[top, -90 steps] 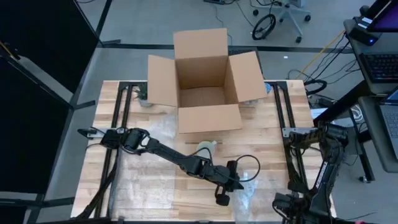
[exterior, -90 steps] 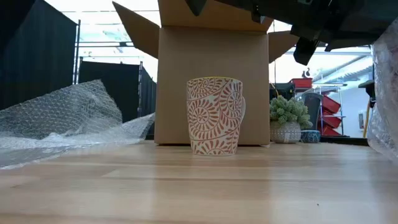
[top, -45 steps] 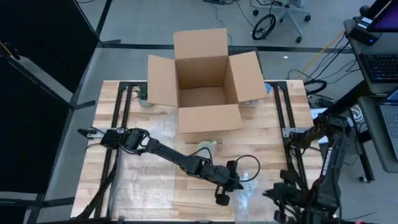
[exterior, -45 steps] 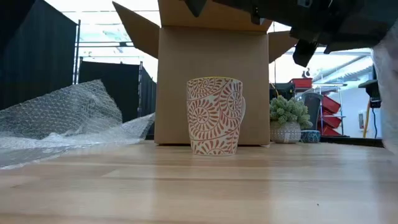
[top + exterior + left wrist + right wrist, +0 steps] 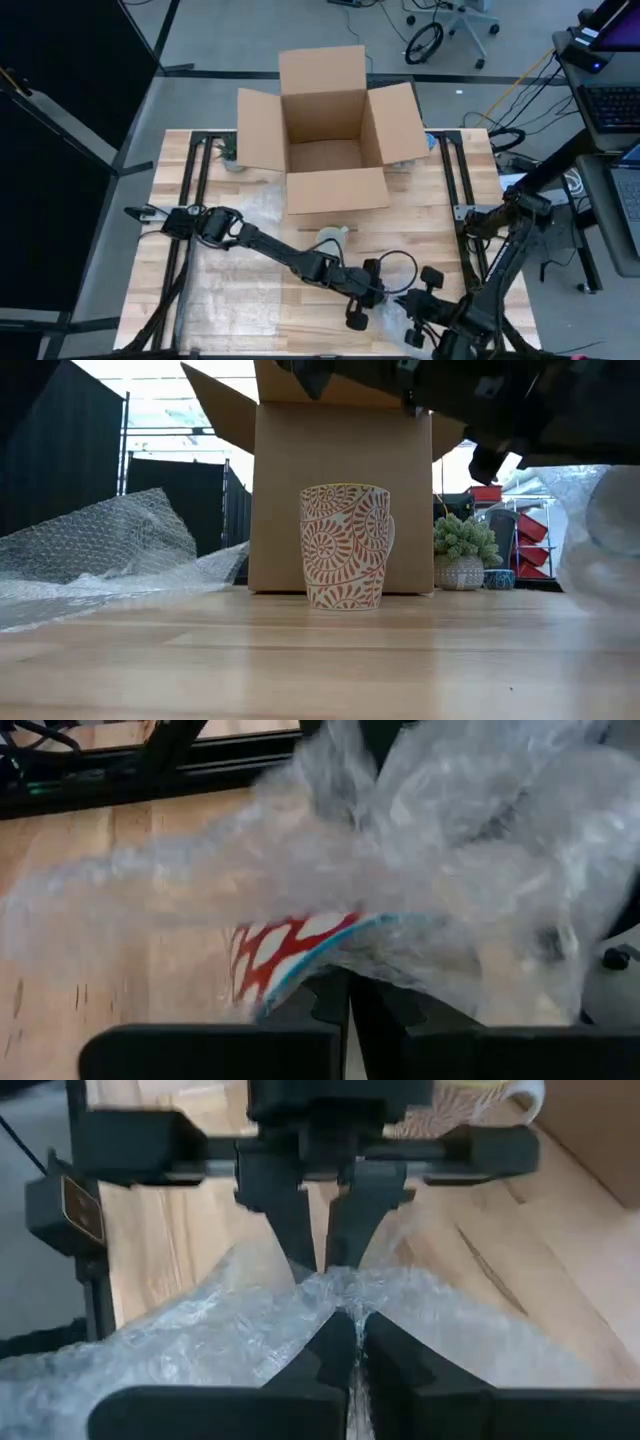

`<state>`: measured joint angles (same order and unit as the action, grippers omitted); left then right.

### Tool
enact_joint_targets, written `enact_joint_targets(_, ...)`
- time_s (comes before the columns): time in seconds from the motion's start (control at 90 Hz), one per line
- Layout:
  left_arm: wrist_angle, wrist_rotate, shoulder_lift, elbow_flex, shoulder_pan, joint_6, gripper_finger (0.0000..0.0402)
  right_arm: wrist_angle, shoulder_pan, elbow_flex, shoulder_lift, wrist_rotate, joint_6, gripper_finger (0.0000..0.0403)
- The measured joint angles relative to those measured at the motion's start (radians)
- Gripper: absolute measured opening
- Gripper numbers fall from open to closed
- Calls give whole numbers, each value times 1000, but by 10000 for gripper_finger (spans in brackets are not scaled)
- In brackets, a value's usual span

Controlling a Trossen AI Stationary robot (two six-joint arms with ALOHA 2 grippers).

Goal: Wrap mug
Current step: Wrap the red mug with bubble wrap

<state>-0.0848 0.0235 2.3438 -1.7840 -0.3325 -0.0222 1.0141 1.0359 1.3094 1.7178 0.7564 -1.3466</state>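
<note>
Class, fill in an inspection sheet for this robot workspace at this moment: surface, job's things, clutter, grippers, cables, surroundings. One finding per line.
Surface: wooden table, bare planks at its front.
Job's things: patterned mug upright in front of the box, unwrapped; bubble wrap lies crumpled on the table.
Clutter: small potted plant on the table beside the box.
Grippers: left gripper and right gripper face each other across a gap, both shut on one edge of bubble wrap near the table's front.
Cables: a loop on the left arm; loose cables on the floor.
Surroundings: black curtain, office chair, keyboard.
</note>
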Motion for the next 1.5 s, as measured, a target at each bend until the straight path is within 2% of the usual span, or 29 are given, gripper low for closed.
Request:
enact_joint_targets(0.167, -11, 0, -2, 0, 0, 0, 0, -4, 0, 0, 14, -51, -2, 0)
enact_joint_targets(0.4, -7, 0, -3, -40, 0, -25, 0, 2, 23, 0, 65, -50, -36, 0)
enact_joint_targets(0.522, 69, -1, -3, -86, 0, -24, 0, -1, 45, 1, 105, -34, -90, 0)
enact_joint_targets(0.867, 44, -1, -9, -94, 5, -24, 0, 8, 109, -2, 209, -61, -266, 0)
enact_joint_targets(1.144, 81, -1, -12, -94, 6, -25, 0, 19, 111, -2, 154, -56, -266, 0)
enact_joint_targets(1.311, 190, -77, -55, -91, 7, -24, 0, 59, 112, -2, 107, -57, -266, 0)
enact_joint_targets(1.5, 229, -98, -101, -94, 11, -25, 0, 75, 111, -1, 103, -57, -266, 0)
